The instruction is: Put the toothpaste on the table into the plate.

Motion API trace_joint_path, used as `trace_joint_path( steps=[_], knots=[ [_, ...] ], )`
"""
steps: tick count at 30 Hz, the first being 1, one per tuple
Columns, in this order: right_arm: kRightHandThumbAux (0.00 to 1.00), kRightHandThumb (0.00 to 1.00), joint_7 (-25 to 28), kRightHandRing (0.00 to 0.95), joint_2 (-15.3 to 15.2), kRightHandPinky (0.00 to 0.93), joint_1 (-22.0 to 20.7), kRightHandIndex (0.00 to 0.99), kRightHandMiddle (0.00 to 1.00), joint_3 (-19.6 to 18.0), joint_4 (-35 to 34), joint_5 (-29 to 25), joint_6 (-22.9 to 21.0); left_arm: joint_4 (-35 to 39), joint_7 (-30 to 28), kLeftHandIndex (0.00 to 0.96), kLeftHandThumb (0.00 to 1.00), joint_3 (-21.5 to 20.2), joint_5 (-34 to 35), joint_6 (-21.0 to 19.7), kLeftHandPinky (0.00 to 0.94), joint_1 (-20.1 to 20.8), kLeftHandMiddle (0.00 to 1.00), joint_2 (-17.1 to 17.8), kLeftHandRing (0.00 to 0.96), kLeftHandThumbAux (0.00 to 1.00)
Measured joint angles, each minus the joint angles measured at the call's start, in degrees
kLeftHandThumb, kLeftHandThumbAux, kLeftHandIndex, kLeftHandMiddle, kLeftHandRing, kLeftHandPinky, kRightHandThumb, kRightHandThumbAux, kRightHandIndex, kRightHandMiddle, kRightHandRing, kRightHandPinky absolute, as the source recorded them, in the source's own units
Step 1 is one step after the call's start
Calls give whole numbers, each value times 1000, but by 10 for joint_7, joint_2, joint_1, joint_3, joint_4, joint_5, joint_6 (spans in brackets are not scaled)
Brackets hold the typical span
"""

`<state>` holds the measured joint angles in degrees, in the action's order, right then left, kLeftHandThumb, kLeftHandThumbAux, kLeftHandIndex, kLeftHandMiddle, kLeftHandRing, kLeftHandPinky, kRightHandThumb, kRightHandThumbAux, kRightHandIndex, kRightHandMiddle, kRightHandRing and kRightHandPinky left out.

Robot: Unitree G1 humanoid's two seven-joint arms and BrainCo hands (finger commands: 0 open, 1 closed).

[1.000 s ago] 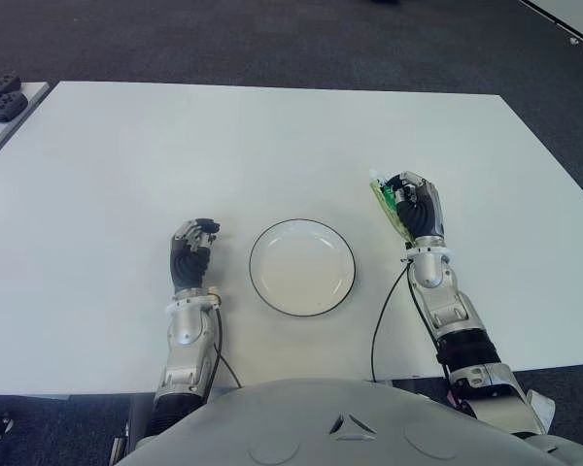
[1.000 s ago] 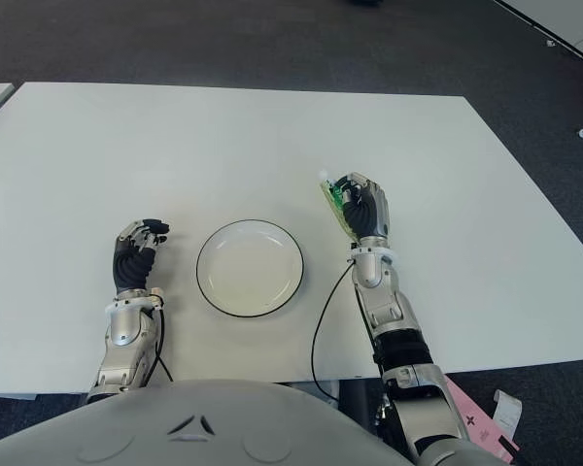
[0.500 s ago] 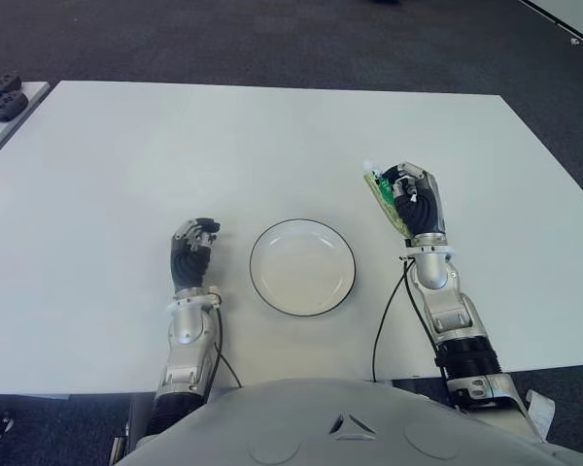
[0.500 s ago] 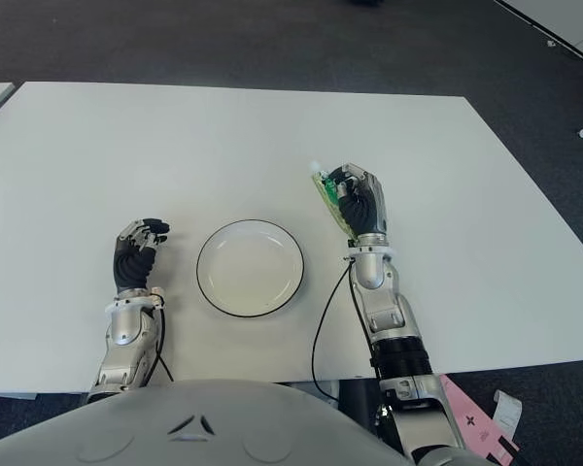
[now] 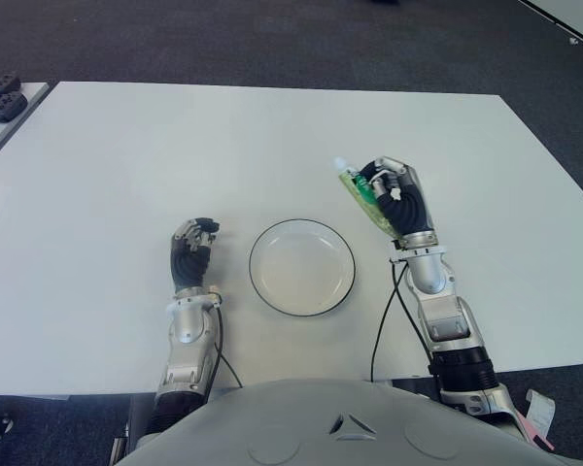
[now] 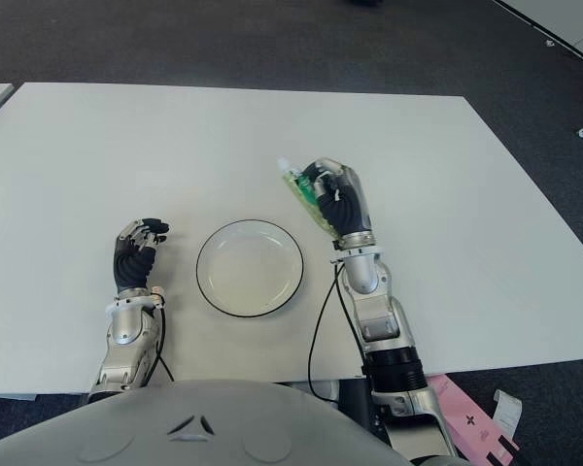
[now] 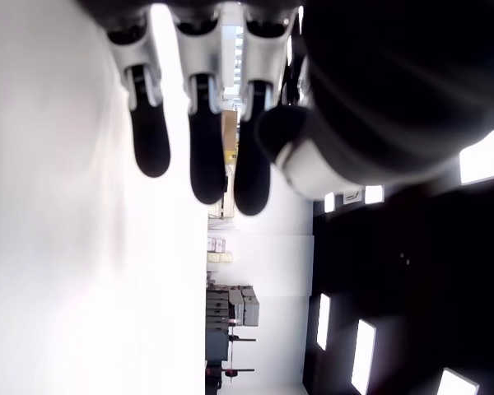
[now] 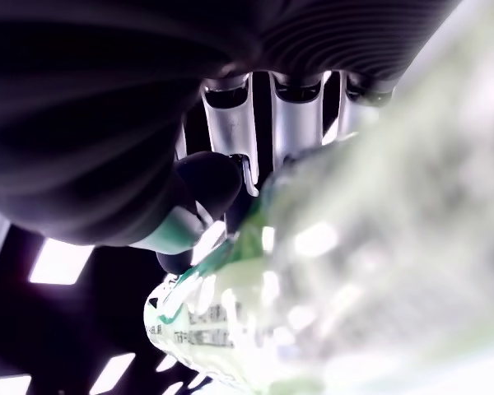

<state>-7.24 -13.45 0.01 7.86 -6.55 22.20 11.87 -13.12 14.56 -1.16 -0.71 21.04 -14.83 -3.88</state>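
My right hand holds a green toothpaste tube with a white cap, lifted above the table just right of the plate. The right wrist view shows the fingers wrapped around the clear green tube. The white plate with a dark rim lies on the white table between my two hands, with nothing in it. My left hand shows left of the plate, fingers curled and holding nothing; its fingertips hang free in the left wrist view.
Black objects lie on a side surface at the far left. Dark carpet runs beyond the table's far edge. A black cable trails along my right forearm near the plate's right side.
My right hand has carried the toothpaste up and to the left, nearer the plate. The left hand has not moved.
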Motion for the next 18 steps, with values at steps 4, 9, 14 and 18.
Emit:
trace_joint_path(
  steps=[4,9,14,18],
  knots=[
    [671,854,37,811,11,798,0,413,570,26,-4,-9,1,-3,-2,421,709,0,2,0,365,3,456,0,409,723],
    [671,853,81,822,9,824,-2,413,581,48,5,-21,16,-3,-3,421,710,0,3,0,360,3,459,0,412,723],
    [671,853,95,835,7,840,-10,413,585,62,40,-20,49,-3,-3,421,710,0,3,0,363,3,457,0,410,723],
    [672,853,102,846,2,858,-12,414,589,73,63,-15,70,-3,-3,422,711,0,3,0,366,2,456,0,408,723]
  ],
)
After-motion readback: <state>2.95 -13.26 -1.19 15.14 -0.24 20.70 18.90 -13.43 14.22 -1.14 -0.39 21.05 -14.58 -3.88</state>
